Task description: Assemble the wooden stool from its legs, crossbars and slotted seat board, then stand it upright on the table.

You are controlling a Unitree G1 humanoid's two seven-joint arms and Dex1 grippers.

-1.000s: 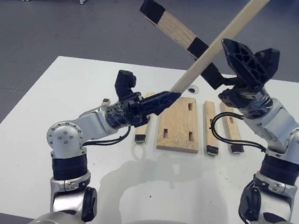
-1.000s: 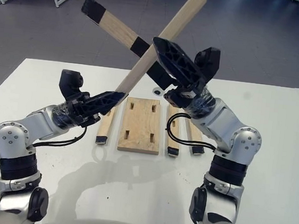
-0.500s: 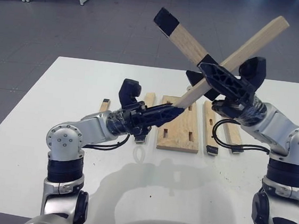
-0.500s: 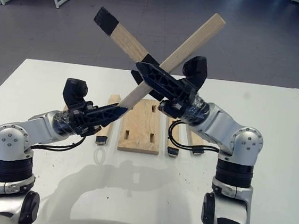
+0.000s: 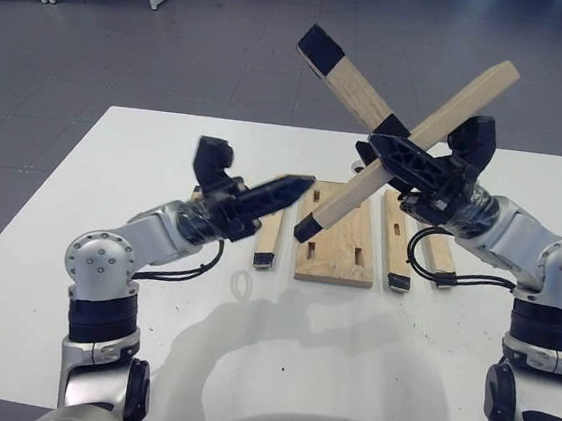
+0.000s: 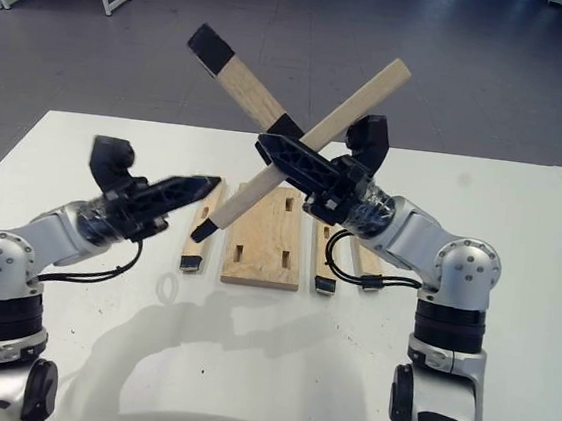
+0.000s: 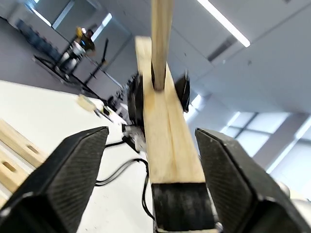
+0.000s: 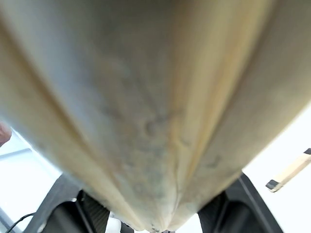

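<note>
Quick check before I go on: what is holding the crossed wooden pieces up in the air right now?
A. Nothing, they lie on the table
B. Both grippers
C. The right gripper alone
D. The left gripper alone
C: the right gripper is clamped on the crossed wooden pieces where they meet, while the left gripper hangs open, apart from their lower end.

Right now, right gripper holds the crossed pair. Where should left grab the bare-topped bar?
Probably the bare-topped bar on its lower stretch, just above its black cap, coming from the robot's left. That end hangs free above the seat board, pointing toward the open left gripper; the right gripper occupies the crossing.
</note>
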